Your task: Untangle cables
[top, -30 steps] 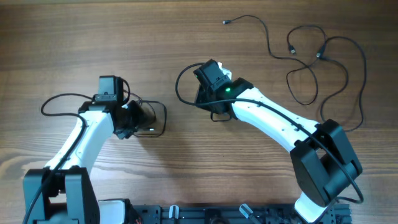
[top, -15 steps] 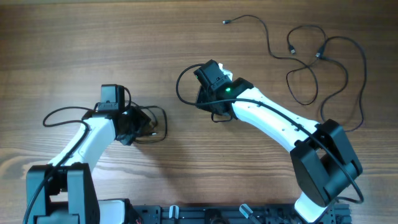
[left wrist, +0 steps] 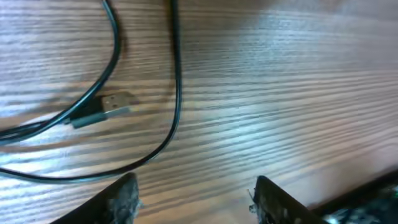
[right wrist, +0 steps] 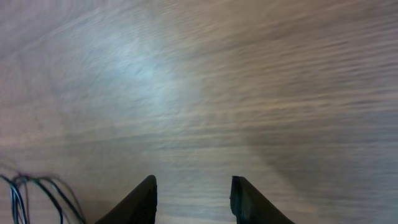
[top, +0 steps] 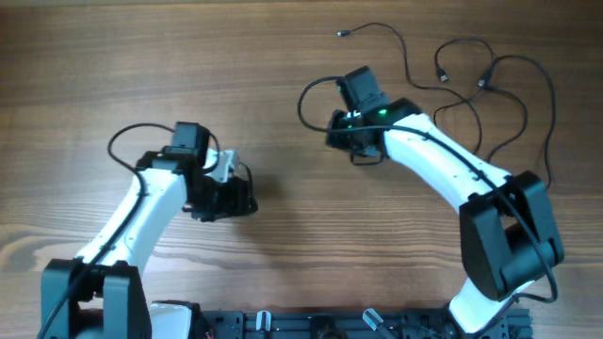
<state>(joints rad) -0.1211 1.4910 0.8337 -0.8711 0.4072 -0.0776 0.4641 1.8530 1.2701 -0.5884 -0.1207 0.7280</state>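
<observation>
Lining up on a loose strand (left wrist: pixel 176 93), both jaws released.
I'd clench left jaws behind the plug (left wrist: pixel 115 103) at 10 o'clock, lift gently; other cables (top: pixel 483 83) sprawl at 2 o'clock on the worktop (top: pixel 188 56).

Down at the bottom edge sits the right claw (right wrist: pixel 194 200), its two dark tips standing apart with bare wood showing in the gap, nothing gripped between them. Ahead of the claw the tabletop (right wrist: pixel 205 81) fills the whole view, its brown grain soft and blurred, with a pale sheen up and to the left of the claw. Off to the claw's left, in the bottom corner, a few thin black cables (right wrist: pixel 25 193) lie bunched together on the wood, well apart from the tips.
</observation>
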